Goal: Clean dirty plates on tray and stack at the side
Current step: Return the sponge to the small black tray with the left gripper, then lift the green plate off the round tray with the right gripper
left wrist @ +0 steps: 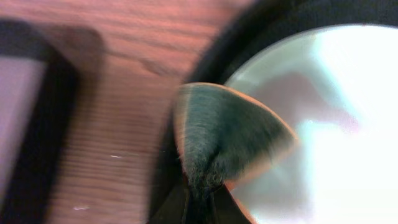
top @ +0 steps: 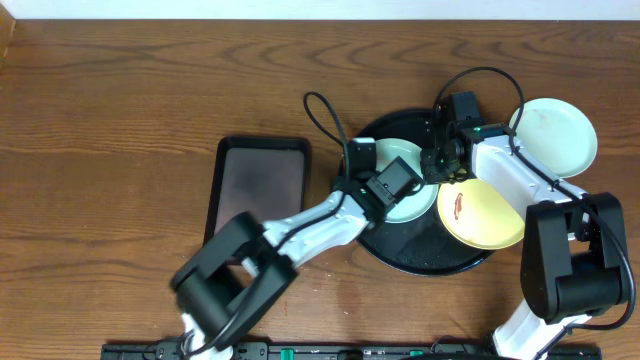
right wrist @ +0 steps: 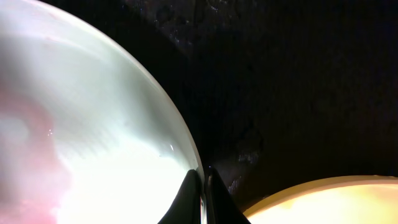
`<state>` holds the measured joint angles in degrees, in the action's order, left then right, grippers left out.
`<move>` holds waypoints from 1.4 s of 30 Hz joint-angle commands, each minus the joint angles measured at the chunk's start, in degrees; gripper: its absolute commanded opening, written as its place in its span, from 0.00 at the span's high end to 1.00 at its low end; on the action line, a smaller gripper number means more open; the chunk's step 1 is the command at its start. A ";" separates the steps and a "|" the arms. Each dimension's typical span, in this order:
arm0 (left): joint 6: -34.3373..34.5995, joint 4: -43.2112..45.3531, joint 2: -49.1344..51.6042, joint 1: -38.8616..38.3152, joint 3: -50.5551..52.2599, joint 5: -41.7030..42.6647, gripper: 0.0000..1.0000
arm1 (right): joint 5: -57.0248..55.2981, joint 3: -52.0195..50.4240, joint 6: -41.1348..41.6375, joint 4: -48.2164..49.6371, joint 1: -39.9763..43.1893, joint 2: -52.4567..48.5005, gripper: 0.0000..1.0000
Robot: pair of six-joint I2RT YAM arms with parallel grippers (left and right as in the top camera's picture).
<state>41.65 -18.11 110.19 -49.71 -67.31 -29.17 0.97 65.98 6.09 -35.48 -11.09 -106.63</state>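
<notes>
Sponge [left wrist: 230,134], dark green with an orange edge, is clamped in the left claw [left wrist: 200,194], whose tips pinch together on its lower end. The sponge fans out above the tips and lies over the left rim of a pale blue-white plate [left wrist: 329,124], covering part of the black tray edge beside it. The left wrist view is blurred, so I cannot tell how hard the sponge presses on the plate.

The right claw [right wrist: 202,186] is closed on the right rim of that same plate, its two dark tips meeting at the thin edge. Just beyond those tips lies the dark floor of the round black tray [top: 420,250], which carries this plate.

A yellow plate [top: 485,220] also sits on the tray, near the right claw, overhanging the tray's right rim; a small red-brown smear [top: 458,205] marks it. A second pale plate [top: 555,135] rests off the tray on the wooden counter [top: 120,90], to the right and farther back. A smaller dark rectangular tray [top: 258,190] lies on the counter to the left of the round one.
</notes>
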 commanded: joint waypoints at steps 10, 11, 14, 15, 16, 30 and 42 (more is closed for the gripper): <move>-2.62 -22.62 -27.04 16.48 0.81 -4.11 0.93 | 0.35 3.04 0.50 -5.18 -2.64 8.46 0.99; -2.62 -25.03 -28.37 19.02 0.81 -2.89 0.93 | -1.14 3.39 0.52 -5.64 -3.30 10.54 0.99; -2.69 -28.87 -29.42 25.09 1.03 5.44 0.93 | -8.83 4.09 0.52 -6.21 -5.35 16.26 0.99; -3.76 -29.44 -29.03 28.59 2.21 11.72 0.92 | -15.30 4.31 0.50 -6.25 -7.17 19.98 0.99; -4.35 -29.38 -28.85 29.66 2.91 13.90 0.93 | -18.64 4.33 0.48 -6.23 -8.15 21.77 0.99; -8.46 -29.22 -27.02 33.31 8.59 24.22 0.93 | -34.40 4.31 -13.22 -3.74 -18.67 35.04 0.99; -8.46 -29.42 -27.02 33.31 8.61 24.22 0.93 | -23.80 4.31 10.14 -11.58 0.42 22.45 0.40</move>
<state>34.17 -47.35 83.33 -16.60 -58.72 -4.84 -27.11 69.71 7.46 -46.15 -15.42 -80.95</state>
